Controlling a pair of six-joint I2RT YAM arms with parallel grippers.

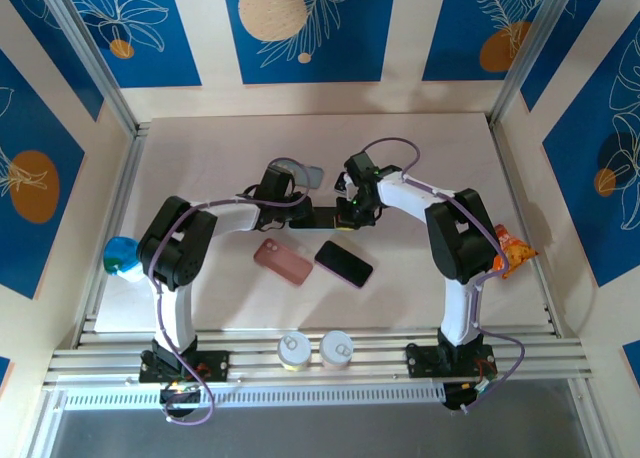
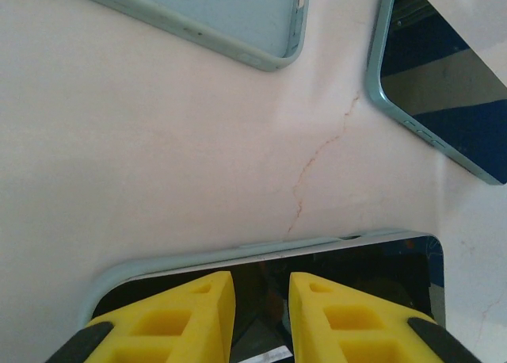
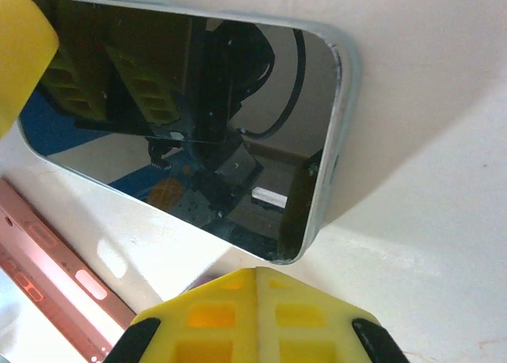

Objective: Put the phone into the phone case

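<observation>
Since the left gripper [image 2: 260, 282] has its yellow jaws a little apart with nothing between them, I think it is steadying the dark-screened phone with the pale blue rim [image 2: 356, 272] right under its tips, not lifting it. I cannot tell if the tips touch the glass. My right gripper [image 3: 257, 280] has its jaws pressed together and empty. It sits just beside a corner of that phone, maybe to nudge it.

Ahead of the left jaws, off to one side, lies the pale blue soft phone case [image 2: 214, 10]. It looks open side up, ready for a phone. Ahead on the other side lies a second dark phone [image 2: 451, 85]. Near the right jaws is a pink phone case [image 1: 283, 261].

I count three phones, two cases, and two small round tins [image 1: 295, 350] back by the arm bases.
</observation>
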